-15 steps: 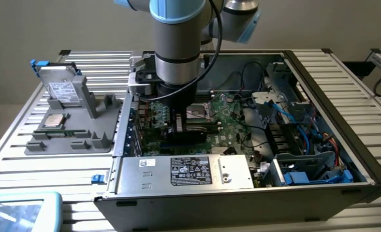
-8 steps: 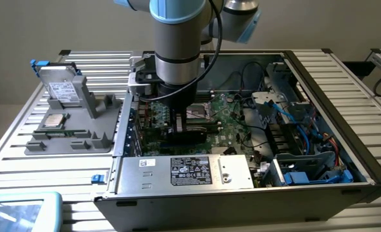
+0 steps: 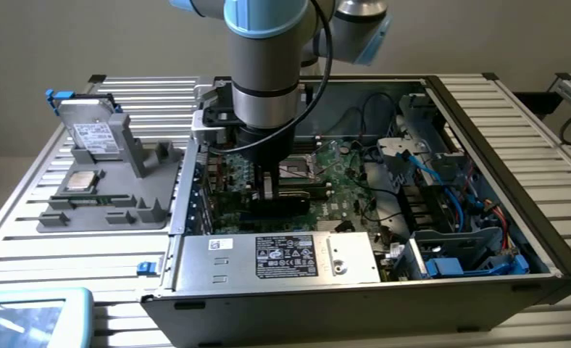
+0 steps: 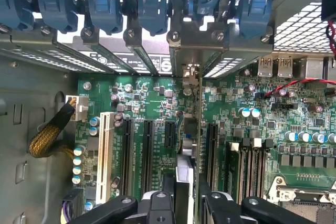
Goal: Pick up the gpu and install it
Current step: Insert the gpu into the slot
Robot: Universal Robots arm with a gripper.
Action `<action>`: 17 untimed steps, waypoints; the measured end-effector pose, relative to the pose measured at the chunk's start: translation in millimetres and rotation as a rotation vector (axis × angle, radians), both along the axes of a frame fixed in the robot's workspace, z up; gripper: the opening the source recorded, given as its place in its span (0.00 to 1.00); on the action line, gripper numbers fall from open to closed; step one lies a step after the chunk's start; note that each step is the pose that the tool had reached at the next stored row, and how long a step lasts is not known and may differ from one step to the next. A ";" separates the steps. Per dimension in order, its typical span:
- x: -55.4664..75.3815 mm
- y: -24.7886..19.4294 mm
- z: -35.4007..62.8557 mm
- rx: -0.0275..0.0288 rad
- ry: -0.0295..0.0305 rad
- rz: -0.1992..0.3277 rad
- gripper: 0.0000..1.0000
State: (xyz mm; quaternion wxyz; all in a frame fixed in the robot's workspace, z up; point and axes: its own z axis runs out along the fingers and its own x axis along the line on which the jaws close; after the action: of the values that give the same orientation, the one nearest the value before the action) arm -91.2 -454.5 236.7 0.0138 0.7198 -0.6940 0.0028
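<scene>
Case: open black desktop computer chassis (image 3: pixel 517 239) on slatted metal table (image 3: pixel 34 232); my arm reaches down inside it.
Tray: grey holder (image 3: pixel 102 210) at the exterior view's left, with silver hard drive with white label (image 3: pixel 94 134) and a square silver chip (image 3: pixel 80 181).
Board: green motherboard (image 4: pixel 152 98) with black expansion slots (image 4: pixel 128 150), below me.
Card: gpu (image 4: pixel 188 129), black circuit board seen edge-on, standing upright between my fingers, over the slots.
Claw: my black two-finger gripper (image 4: pixel 186 200) is clamped on the card's upper edge.
Progress: pickup done; card brought into the case. Whether it is seated, I cannot tell.
</scene>
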 end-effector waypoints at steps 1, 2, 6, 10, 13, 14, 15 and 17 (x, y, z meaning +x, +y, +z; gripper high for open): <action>0.0 0.1 -0.1 0.0004 -0.0001 0.000 0.32; 0.1 0.0 0.3 -0.0002 -0.0003 0.000 0.32; 0.3 -0.1 5.4 -0.0006 -0.0001 0.000 0.40; 0.3 -0.1 22.8 -0.0005 0.0000 0.001 0.40; 0.3 -0.1 36.6 -0.0007 0.0000 0.001 0.40; 0.3 -0.1 41.1 -0.0007 0.0001 0.001 0.40; 0.3 -0.1 45.6 -0.0005 0.0000 0.001 0.40; 0.3 -0.1 54.6 -0.0006 0.0000 0.001 0.40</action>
State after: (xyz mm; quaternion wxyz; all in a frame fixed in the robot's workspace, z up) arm -90.9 -454.6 291.3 0.0141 0.7200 -0.6938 0.0030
